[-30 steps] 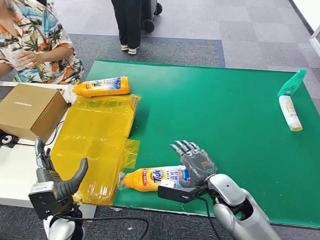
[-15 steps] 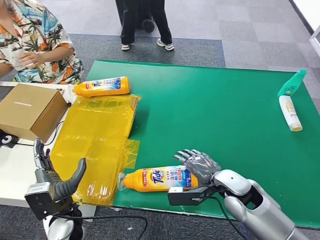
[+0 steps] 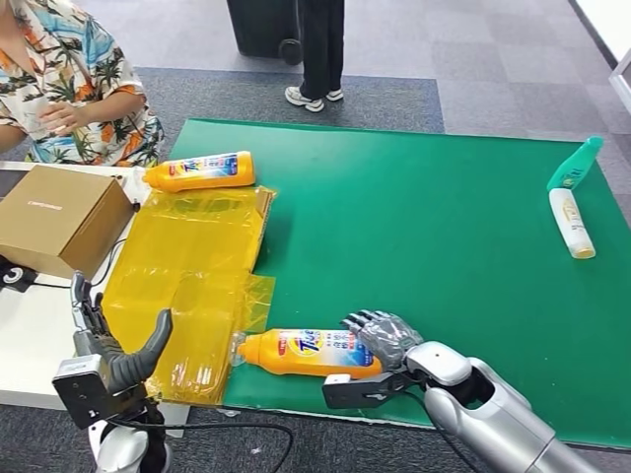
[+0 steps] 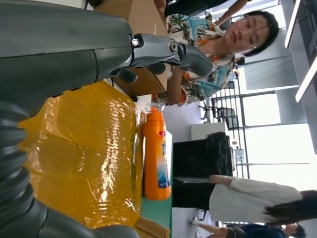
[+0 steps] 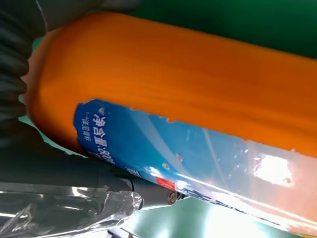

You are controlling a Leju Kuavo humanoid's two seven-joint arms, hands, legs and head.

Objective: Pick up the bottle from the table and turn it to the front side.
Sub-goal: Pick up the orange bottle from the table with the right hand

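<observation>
**Right hand open at the near bottle**

I see my right hand open at the base end of the orange bottle, which lies on its side at the near edge of the green mat, cap pointing left toward the yellow plastic sheet. My left hand hangs near left, fingers apart, holding nothing.

Orange detergent bottles: 2 – one lying at the near edge of the green mat, one at the mat's far left corner
Teal bottle and white bottle: 1 each, lying near the mat's right edge
Yellow plastic sheet: 1
Cardboard box: 1
Robot hands: 2 – left, right
</observation>
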